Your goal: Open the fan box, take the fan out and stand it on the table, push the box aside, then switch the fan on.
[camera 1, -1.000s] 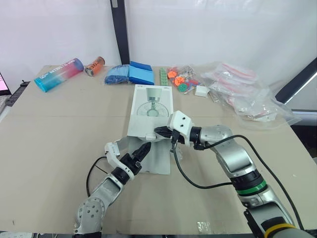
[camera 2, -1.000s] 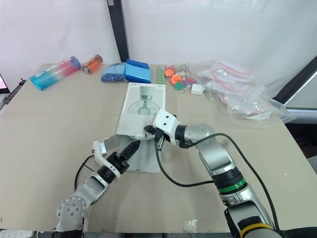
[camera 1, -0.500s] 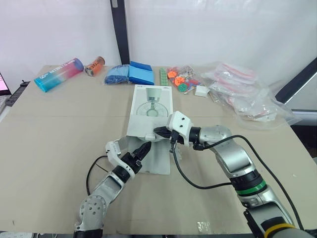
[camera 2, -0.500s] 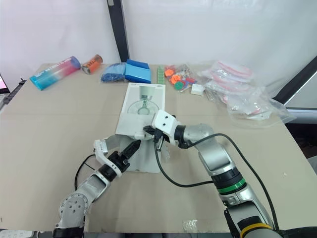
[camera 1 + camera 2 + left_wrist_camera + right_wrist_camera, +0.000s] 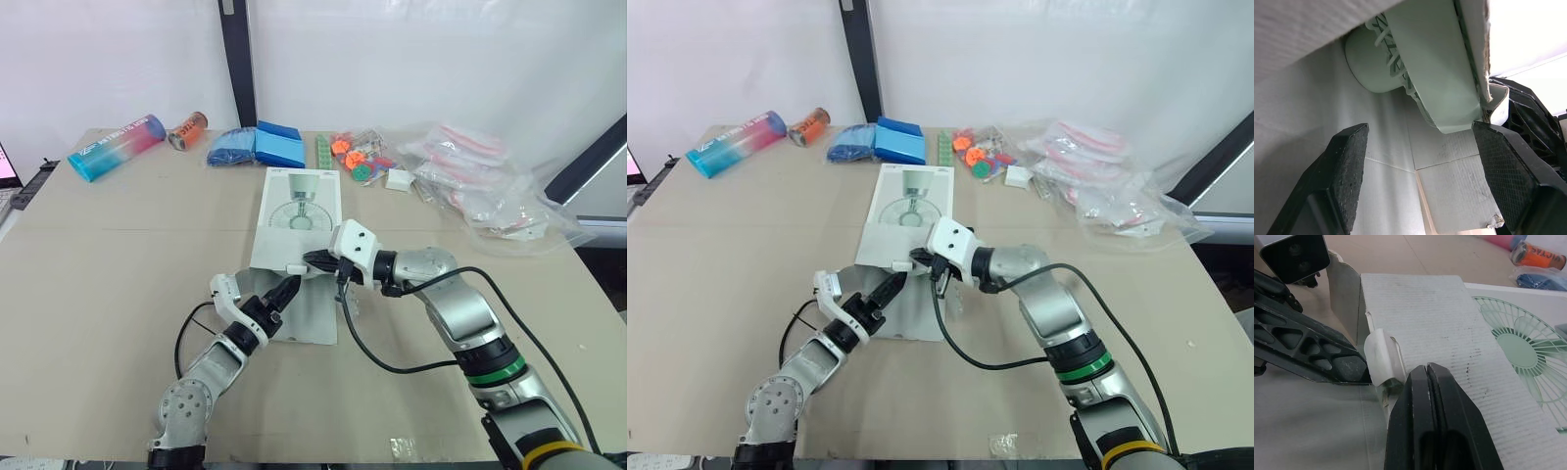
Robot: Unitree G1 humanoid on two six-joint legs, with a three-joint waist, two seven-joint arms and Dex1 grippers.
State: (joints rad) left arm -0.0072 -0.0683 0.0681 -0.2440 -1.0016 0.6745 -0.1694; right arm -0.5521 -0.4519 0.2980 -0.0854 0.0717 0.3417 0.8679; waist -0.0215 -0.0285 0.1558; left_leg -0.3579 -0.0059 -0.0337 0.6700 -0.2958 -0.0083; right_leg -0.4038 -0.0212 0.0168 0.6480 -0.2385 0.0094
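You are emptying the white cardboard fan box (image 5: 299, 220), centre-table | left gripper (image 5: 286, 290) gaping empty at its near mouth | right gripper (image 5: 311, 260) closed, resting on its top | pale-green plastic fan (image 5: 1415, 83) lying inside | next: gripping it.

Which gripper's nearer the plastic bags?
Right. The right gripper, shut, is at the near end of the fan box, with the plastic bags beyond it to the right. The left gripper, open, is at the box's opening, farther left.
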